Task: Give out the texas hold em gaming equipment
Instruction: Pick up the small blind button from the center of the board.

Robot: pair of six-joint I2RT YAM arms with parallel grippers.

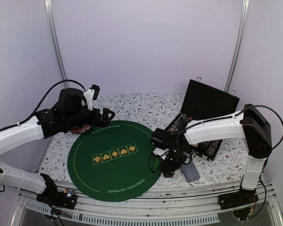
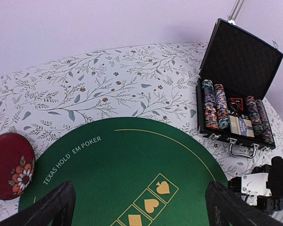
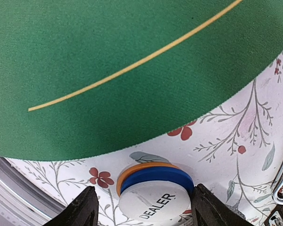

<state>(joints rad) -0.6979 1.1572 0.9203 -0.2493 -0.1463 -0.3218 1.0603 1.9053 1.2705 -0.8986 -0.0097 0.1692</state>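
R claw spread, straddling dealer-button stack (orange, blue, white) btwn its fingers, not yet pinched. L claw agape, empty. We see chips ahead-right of it, in case; mat bare, nothing dealt yet.

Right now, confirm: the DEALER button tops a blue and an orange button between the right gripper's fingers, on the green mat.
Wrong surface. The right wrist view shows the DEALER button, blue button and orange button stacked between the fingers of the right gripper on the floral tablecloth, off the green mat.
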